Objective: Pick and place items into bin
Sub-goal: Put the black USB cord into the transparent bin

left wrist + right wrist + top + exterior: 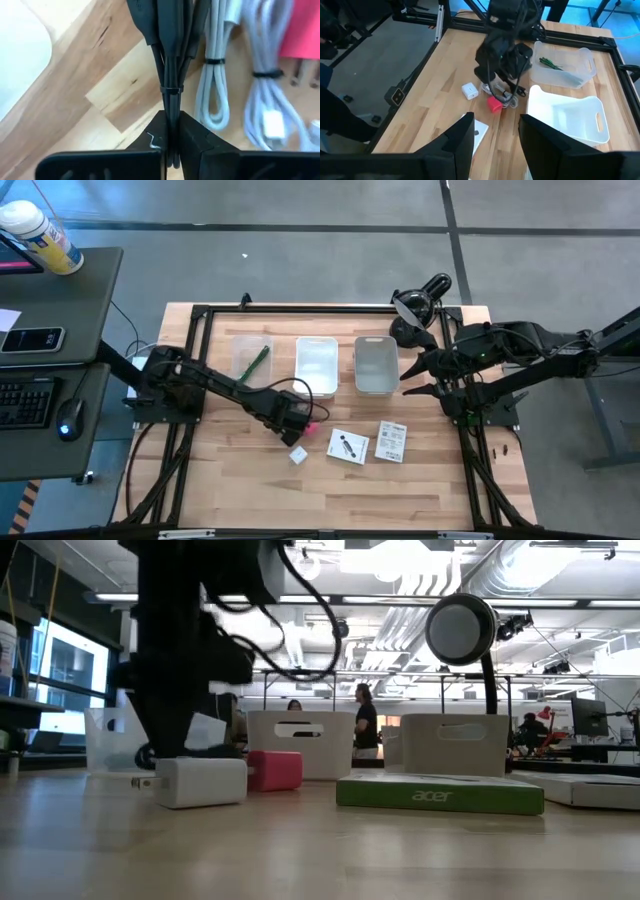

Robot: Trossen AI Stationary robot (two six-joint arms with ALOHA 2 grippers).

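My left gripper (293, 418) (171, 127) reaches to the table's middle and is shut on a bundled black cable (170, 60). Pale grey cable coils (216, 85) lie on the wood beside it, next to the pink piece (314, 425) (494, 104). The white cube (298, 453) (200, 781) rests on the table just nearer. Two white printed cards (348, 445) (392, 441) lie flat to its right. The bundled green cable (258, 360) lies in the clear bin (238, 345). My right gripper (410, 377) (495, 132) is open and hovers by the rightmost bin. No silvery piece shows. My left gripper pinches the black cable bundle between its two fingers, just short of the tie band (171, 90). The strands run lengthwise out past the fingertips. The fingers come from above, pointing down, as the right wrist view shows. Whether the bundle is clear of the table I cannot tell.
Three bins stand in a row on the far half: the clear bin, a white bin (316, 342) and a grey-white bin (376, 342). A black lamp (418, 302) stands at the far right corner. A black frame (300, 310) borders the table.
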